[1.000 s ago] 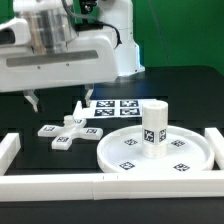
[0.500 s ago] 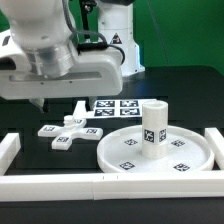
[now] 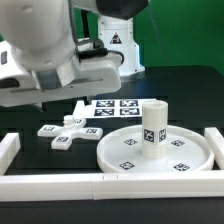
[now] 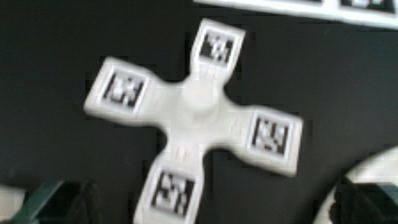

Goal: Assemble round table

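Observation:
The white cross-shaped base (image 3: 67, 130) lies flat on the black table, at the exterior view's left of the round disc top (image 3: 125, 152). The short cylinder leg (image 3: 153, 125) stands upright on the disc. My gripper (image 3: 44, 102) hangs above the cross base, mostly hidden by the arm's own body. In the wrist view the cross base (image 4: 192, 110) fills the middle, tags up, and my gripper (image 4: 210, 205) is open and empty, with one dark finger (image 4: 50, 202) on either side of one arm of the cross.
The marker board (image 3: 115, 107) lies behind the cross base; its edge shows in the wrist view (image 4: 302, 5). White border rails run along the front (image 3: 60, 184), left (image 3: 8, 150) and right (image 3: 214, 140). The disc's rim shows in the wrist view (image 4: 381, 168).
The arm has tilted the gripper a lot, its fingers staying nearly in place above the cross base. The cross base, disc and leg have not moved.

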Robot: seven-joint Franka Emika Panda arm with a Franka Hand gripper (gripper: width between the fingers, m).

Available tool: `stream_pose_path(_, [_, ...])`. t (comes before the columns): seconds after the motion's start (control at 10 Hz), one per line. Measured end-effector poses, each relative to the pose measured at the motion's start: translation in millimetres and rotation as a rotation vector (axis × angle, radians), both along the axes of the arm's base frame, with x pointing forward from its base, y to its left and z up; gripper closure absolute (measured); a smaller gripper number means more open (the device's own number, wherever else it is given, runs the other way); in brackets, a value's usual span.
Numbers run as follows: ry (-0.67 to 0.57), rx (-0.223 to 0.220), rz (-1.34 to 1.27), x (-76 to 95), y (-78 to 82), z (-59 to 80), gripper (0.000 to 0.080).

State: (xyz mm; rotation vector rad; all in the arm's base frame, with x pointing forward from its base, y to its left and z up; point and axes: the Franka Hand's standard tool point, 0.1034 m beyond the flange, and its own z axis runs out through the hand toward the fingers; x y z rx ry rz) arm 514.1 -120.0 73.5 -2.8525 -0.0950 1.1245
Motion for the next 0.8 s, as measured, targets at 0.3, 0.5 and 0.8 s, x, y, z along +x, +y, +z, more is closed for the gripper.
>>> stream_pose_path(0.3, [0.040,-0.035,-0.049,-9.4,-3.3,-8.9,0.0150])
stream_pose_path(0.5, [0.109,-0.071,-0.091,-19.9,-4.1,-20.7,0.0150])
stream_pose_path(0.8, [0.106,-0.072,-0.093,-19.6,-5.3,-20.8,0.0150])
